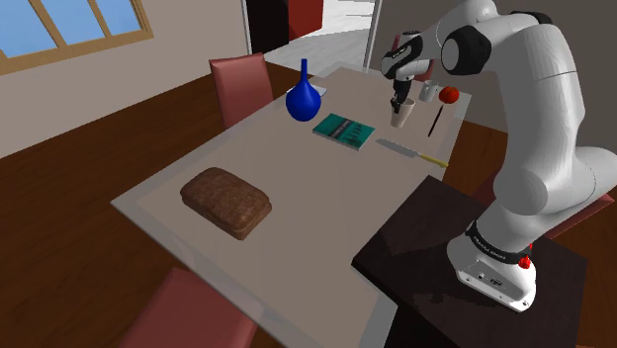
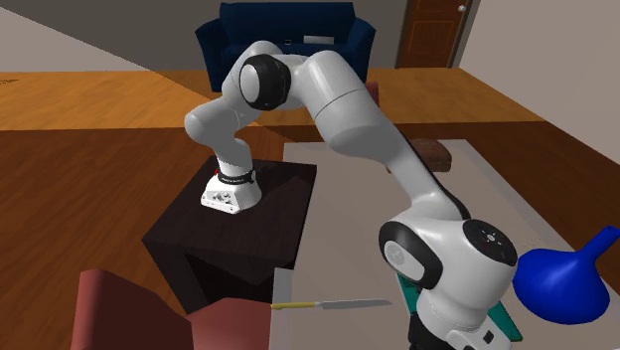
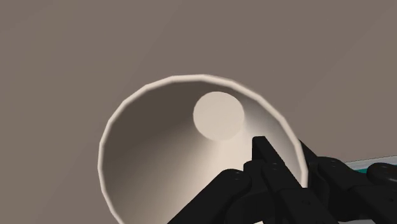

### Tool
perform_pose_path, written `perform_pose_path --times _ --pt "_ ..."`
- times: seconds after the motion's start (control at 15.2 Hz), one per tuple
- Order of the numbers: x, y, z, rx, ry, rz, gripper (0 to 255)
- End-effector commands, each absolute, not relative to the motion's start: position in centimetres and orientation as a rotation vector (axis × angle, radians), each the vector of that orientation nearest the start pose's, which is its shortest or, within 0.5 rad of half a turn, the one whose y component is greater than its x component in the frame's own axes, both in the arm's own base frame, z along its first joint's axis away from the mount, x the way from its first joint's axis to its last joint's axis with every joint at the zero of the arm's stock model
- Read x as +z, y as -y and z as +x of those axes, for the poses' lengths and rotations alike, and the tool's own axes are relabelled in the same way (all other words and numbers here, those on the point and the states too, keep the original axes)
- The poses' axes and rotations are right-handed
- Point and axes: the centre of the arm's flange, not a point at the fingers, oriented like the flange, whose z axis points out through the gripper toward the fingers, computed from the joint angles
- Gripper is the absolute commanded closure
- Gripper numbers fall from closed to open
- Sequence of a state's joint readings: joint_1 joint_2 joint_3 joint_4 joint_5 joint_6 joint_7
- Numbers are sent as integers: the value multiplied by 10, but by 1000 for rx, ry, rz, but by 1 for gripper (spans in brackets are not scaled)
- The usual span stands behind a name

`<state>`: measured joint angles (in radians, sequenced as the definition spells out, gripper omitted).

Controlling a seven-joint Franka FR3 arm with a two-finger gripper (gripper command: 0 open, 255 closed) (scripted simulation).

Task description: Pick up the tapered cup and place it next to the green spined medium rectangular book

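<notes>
Found the end effector (image 1: 400, 102) (image 3: 296, 156) clenched on the wall of the cream tapered cup (image 1: 400, 118) (image 3: 165, 159), one finger inside the rim and the other outside it. Saw the cup upright near the far end of the desk (image 1: 326, 188), to the shoulder view's right of the teal book (image 1: 343, 130), near it but apart. Could not tell whether the cup's base touched the desk or hung just above it. Noted a thin black stick (image 1: 433, 122), a white mug (image 1: 427, 92) and a red round thing (image 1: 449, 95) further toward that view's right. Spotted a blue vase (image 1: 305, 97) left of the book, a knife (image 1: 413, 151) nearer the dark stand (image 1: 425, 247), and a brown loaf (image 1: 227, 202) well apart at the desk's near end.
</notes>
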<state>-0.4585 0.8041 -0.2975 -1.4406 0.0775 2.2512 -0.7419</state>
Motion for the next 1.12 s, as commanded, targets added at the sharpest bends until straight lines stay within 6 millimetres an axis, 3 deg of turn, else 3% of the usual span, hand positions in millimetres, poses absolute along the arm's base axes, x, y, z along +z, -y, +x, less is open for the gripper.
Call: perform_pose_path --times 0.0,0.13,0.2,0.53,0.79,1.06 --pt "230 467 559 118 48 -3277 255" --pt "230 467 559 118 48 -3277 255" --pt "230 467 559 118 48 -3277 0" --pt "230 467 559 118 48 -3277 0" --pt "279 460 562 118 48 -3277 0" --pt "279 460 562 118 48 -3277 0"
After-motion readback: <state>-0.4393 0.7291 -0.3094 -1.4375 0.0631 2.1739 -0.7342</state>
